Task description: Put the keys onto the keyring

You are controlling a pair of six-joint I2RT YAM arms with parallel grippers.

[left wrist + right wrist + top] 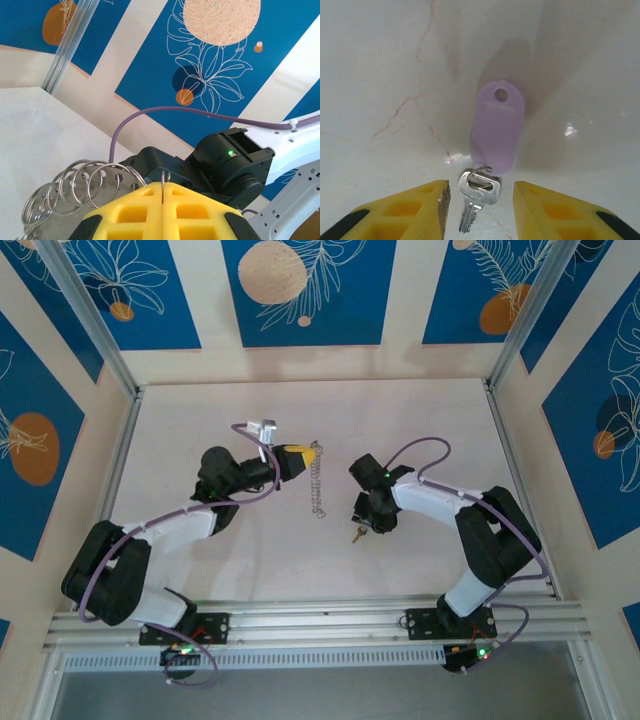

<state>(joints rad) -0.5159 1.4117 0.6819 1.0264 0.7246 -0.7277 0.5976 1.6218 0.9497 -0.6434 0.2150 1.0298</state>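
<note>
Left gripper (pixel 304 457) clamped on keyring (pixel 317 488), thin wire pinched between yellow pads (pixel 135 212); chain-like loops hang down above table (pixel 420 410) near centre. To right, key (pixel 477 194) with lilac tag (pixel 497 127) lies flat on table, between parted fingers of right gripper (pixel 481 205), gap either side.

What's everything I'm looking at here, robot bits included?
key: one, silver, on the table
tag: one, lilac, looped to the key's head
chain of rings: one, silvery, hanging above the middle of the table
table: one, pale marbled, under everything
wall panels: several, blue and cream, around the table
cables: two, purple, along the arms
arms: two, black and white, near edge
left gripper: one, yellow, shut on the chain of rings
right gripper: one, yellow, open around the key
</note>
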